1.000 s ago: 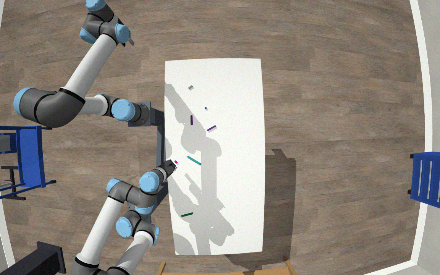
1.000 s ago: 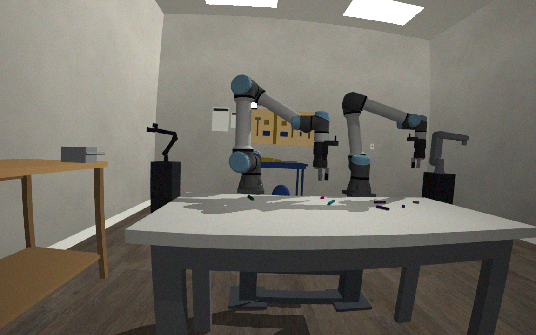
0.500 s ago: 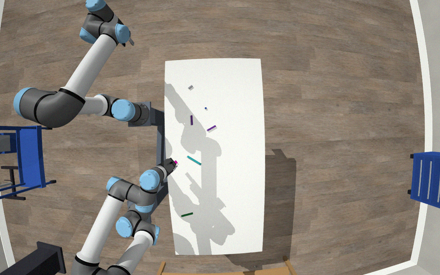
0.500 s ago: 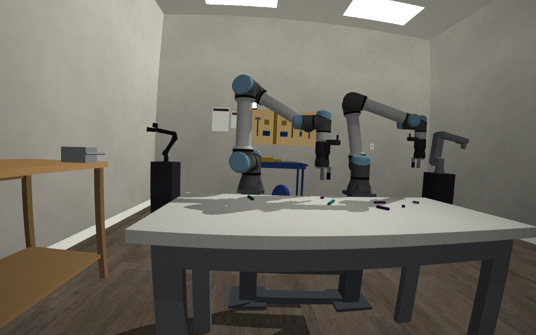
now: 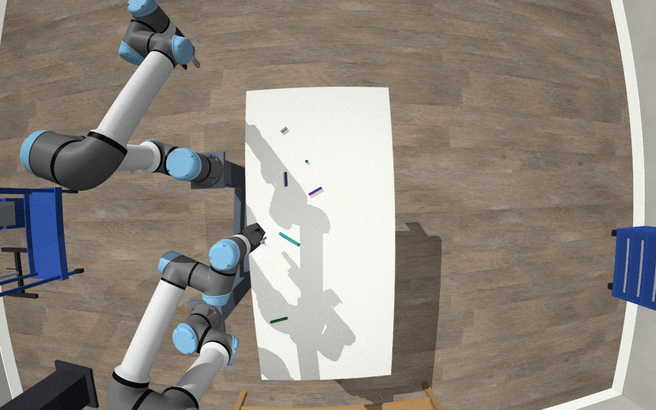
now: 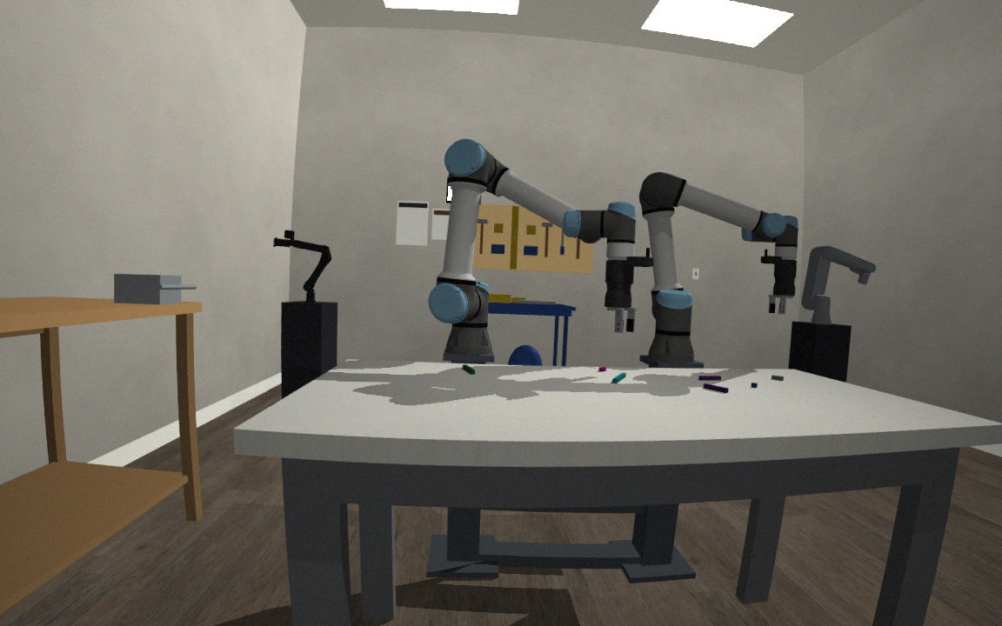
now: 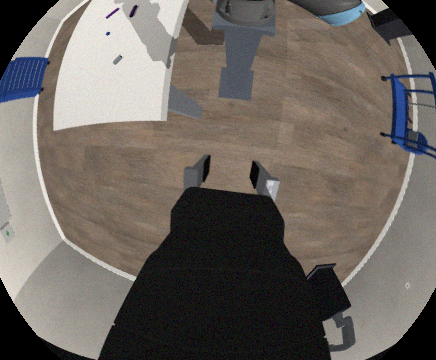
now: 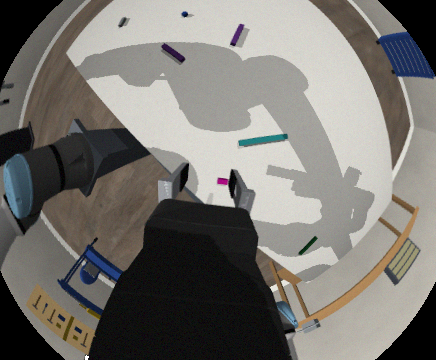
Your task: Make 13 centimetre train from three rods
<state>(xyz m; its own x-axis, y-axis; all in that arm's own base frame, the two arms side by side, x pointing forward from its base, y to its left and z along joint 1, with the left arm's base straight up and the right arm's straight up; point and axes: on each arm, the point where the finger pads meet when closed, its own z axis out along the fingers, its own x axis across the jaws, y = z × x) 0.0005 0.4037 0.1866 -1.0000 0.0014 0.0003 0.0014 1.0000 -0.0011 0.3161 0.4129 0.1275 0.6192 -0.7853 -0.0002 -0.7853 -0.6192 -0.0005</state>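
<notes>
The right pincer is spread wide with nothing in it, up above the table. The left pincer is spread and bare too, off past the table's edge.

The little magenta rod lies flat near the table's robot side, below the right pincer. The turquoise rod is near it, farther in. In the right wrist view it is ahead and to the right, its long way running nearly side to side. The right arm is much nearer.

No train is made yet. I think turquoise, magenta and the blue rod could make it. If turquoise is next, the right pincer should go forward and turn to grip across it.
</notes>
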